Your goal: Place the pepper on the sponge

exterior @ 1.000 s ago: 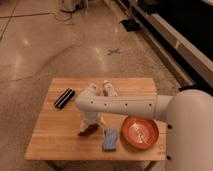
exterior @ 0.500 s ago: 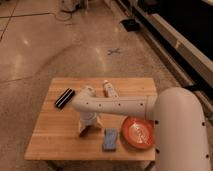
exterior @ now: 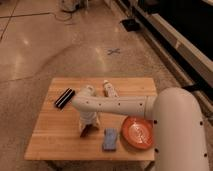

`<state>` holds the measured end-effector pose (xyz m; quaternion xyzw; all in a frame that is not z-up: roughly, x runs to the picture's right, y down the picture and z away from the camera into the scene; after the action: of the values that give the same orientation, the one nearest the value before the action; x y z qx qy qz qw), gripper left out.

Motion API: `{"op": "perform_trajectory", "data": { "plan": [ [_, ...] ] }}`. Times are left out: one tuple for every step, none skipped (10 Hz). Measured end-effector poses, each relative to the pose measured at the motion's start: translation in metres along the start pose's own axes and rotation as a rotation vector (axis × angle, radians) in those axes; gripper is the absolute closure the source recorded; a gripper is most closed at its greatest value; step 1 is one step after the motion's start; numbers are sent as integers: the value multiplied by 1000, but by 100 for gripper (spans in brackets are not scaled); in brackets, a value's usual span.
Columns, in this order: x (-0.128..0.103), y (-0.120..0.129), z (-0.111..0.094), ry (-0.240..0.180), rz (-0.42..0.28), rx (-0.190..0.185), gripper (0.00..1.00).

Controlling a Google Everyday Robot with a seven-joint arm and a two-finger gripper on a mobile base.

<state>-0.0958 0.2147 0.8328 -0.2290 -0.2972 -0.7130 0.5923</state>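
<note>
The gripper (exterior: 90, 125) points down over the table's (exterior: 55, 142) near side. The pepper (exterior: 85, 132) shows dark red right at its tip, just left of the sponge (exterior: 110, 140). The gripper's been closing, but I can't tell if it's clamped yet. The pepper's probably light, slim and slippery, so I'd take it mid-body. The sponge looks soft. Count: one pepper, one sponge, one plate (exterior: 138, 133), one black bar (exterior: 64, 98).

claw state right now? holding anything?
Claw: has been closing; how far, and whether it's holding anything, cannot be told. It is low over the wooden table, just left of the light blue sponge.
</note>
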Motion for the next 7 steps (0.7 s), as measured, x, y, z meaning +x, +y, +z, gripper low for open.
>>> {"op": "perform_trajectory", "data": {
  "plan": [
    [-1,2,-3,5,-2,2,67],
    [-2,5,-9,17,-4,9,80],
    [-4,9,-14,26,-6,12,90],
    [-7,15,-19,33,-6,15,97],
    [-12,25,-27,41,-8,18,100],
    [-16,33,-33,47,-10,16,100],
    [-22,43,-40,48,-13,16,100]
  ]
}}
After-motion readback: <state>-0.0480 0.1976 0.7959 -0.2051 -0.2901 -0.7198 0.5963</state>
